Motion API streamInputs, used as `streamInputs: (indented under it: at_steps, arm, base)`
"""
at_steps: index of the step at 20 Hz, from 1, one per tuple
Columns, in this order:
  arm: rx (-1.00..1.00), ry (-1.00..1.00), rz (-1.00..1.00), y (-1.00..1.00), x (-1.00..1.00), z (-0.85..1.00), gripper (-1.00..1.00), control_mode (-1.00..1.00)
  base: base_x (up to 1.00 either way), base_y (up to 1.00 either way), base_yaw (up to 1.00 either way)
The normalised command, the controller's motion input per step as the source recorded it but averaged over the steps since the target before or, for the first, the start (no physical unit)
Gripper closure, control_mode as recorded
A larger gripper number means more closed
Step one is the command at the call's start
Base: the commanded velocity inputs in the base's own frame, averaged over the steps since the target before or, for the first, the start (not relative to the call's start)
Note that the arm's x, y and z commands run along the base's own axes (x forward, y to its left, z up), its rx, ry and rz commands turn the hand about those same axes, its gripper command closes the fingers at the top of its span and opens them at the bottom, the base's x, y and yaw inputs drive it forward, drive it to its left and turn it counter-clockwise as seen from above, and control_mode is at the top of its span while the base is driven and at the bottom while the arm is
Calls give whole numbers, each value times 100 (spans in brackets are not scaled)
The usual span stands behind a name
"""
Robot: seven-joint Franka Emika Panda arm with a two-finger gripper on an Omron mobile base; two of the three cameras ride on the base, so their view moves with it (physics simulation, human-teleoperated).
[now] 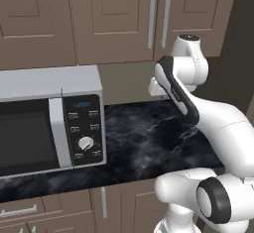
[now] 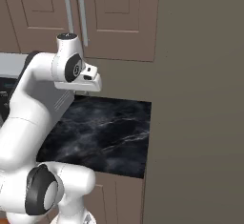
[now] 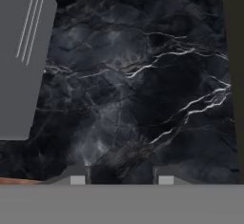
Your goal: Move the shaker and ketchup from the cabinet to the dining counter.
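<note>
Brown wooden wall cabinet (image 1: 114, 19) with panelled doors and long vertical silver bar handles (image 1: 158, 16) hangs above a narrow black marble table (image 1: 149, 138) veined in white, and its doors are closed. The shaker and the ketchup cannot be seen anywhere in these views, so their place cannot be told.

On the left part of the table stands a silver microwave (image 1: 49, 120) with a dark glass door and a black control panel bearing a white dial (image 1: 85, 143). Brown lower drawer units (image 1: 59, 209) with silver handles sit under the table.

The white arm rises in front of the table, its wrist bent so that the hand hangs over the bare marble to the right of the microwave, below the cabinet's handles. In the hand view the fingers (image 3: 118, 179) point down at the marble with the microwave's grey side at the left edge; the two tips stand well apart with nothing between them.
</note>
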Motion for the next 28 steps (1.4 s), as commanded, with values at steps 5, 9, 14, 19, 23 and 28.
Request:
streamInputs:
  at_steps: [5,9,14,19,23,28]
  arm:
    - [1,-15,0,0,-18,6,-100,-100]
    - [0,-38,0,-8,-29,63,-100,-100]
    - [0,-37,-1,-2,-4,82,-100,-100]
    - [5,-14,-4,-2,2,70,-100,-100]
    - [4,0,-3,0,0,70,-100,-100]
    - [1,-3,-1,0,0,64,-100,-100]
  base:
    - [0,0,0]
    - [0,0,0]
    - [0,0,0]
    - [0,0,0]
    - [0,0,0]
    - [0,0,0]
